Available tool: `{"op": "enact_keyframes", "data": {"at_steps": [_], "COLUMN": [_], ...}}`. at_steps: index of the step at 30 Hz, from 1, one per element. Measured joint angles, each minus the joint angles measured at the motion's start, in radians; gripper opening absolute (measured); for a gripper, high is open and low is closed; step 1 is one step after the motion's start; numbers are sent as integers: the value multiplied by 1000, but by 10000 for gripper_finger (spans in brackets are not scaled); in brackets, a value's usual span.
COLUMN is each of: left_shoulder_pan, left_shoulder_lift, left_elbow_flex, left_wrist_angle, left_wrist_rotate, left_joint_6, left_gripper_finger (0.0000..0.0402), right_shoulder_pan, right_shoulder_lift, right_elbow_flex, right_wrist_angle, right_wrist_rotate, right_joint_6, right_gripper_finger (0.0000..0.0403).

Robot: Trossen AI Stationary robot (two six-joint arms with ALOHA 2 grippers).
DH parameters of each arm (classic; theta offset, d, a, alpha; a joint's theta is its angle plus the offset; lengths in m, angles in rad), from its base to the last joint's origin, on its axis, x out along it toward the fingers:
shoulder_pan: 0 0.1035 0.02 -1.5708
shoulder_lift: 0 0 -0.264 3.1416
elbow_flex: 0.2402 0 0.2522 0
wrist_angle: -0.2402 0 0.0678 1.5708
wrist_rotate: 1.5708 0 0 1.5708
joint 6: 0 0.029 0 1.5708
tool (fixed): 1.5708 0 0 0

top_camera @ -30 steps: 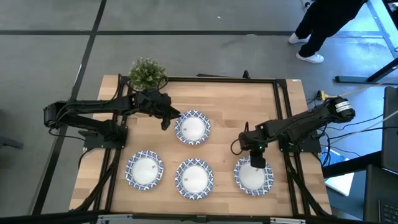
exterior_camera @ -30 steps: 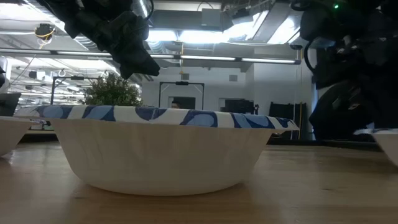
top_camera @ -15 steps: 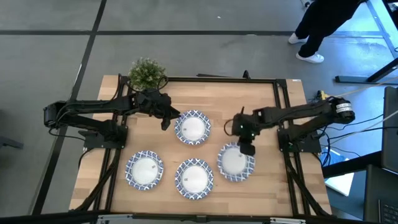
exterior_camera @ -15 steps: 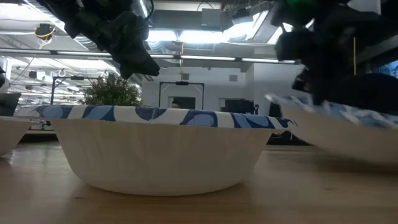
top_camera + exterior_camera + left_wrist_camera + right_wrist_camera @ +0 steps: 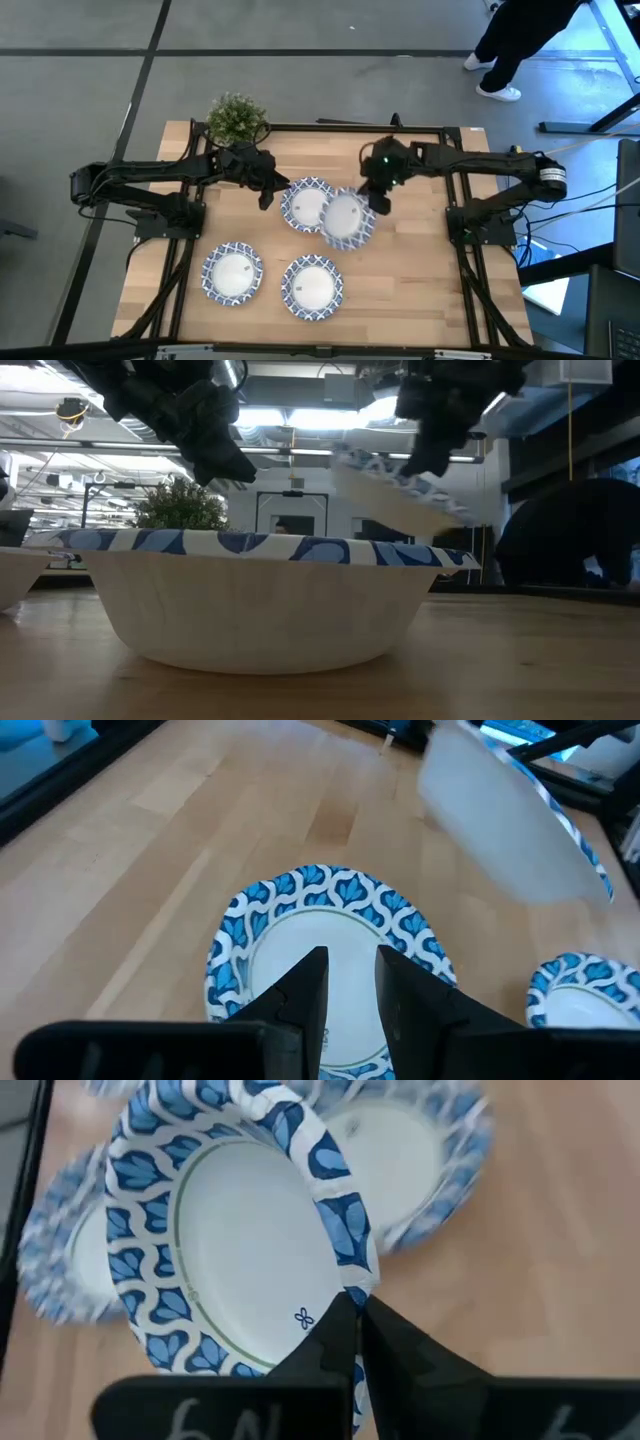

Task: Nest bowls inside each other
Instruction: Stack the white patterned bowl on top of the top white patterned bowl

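Several blue-and-white rimmed bowls show. One bowl (image 5: 303,205) rests on its base at the table's middle, also in the left wrist view (image 5: 320,920). Two more sit near the front edge (image 5: 233,274) (image 5: 312,285); the nearest fills the low view (image 5: 265,595). My right gripper (image 5: 378,200) is shut on a fourth bowl (image 5: 345,222), which hangs tilted over the middle bowl's right side. My left gripper (image 5: 268,192) hovers just left of the middle bowl, its fingers (image 5: 305,985) slightly open and touching nothing. My right gripper pinches the held bowl's rim (image 5: 352,1285) between its two fingers, one inside and one outside the wall. The fingers come from above, slanting in from the far right. The bowl is lifted clear (image 5: 400,490) and tilted, its opening turned partly toward the gripper.
A small green potted plant (image 5: 237,117) stands at the far left corner, behind the left arm. A black frame runs round the table's edges (image 5: 455,180). Bare wood lies at the near right (image 5: 410,280). A person's legs show beyond the far right corner (image 5: 520,40).
My right gripper has lifted its bowl off the near right of the table and carried it up and toward the far left, to the middle bowl. The bowl now hangs clear and tilted; earlier it sat flat. The left arm has kept still.
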Motion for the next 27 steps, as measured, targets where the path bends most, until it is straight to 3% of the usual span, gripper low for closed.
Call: {"op": "enact_keyframes", "data": {"at_steps": [6, 15, 21, 27], "left_shoulder_pan": [22, 74, 136, 195], "left_shoulder_lift": [0, -15, -56, -104], "left_elbow_flex": [0, -1, -1, -1], "left_wrist_angle": [0, -32, -76, -114], "left_wrist_rotate": [-31, -30, -25, -19], "left_joint_6": [9, 78, 138, 187], "left_gripper_finger": [81, 81, 81, 81], "right_shoulder_pan": [-60, -71, -75, -99], "right_shoulder_lift": [148, 429, 544, 625], "right_elbow_flex": [111, 367, 514, 565], "right_wrist_angle": [55, 35, -43, -47], "right_wrist_rotate": [-13, -117, -116, -119], "right_joint_6": [-71, -173, -231, -219], "right_gripper_finger": [15, 15, 15, 15]}}
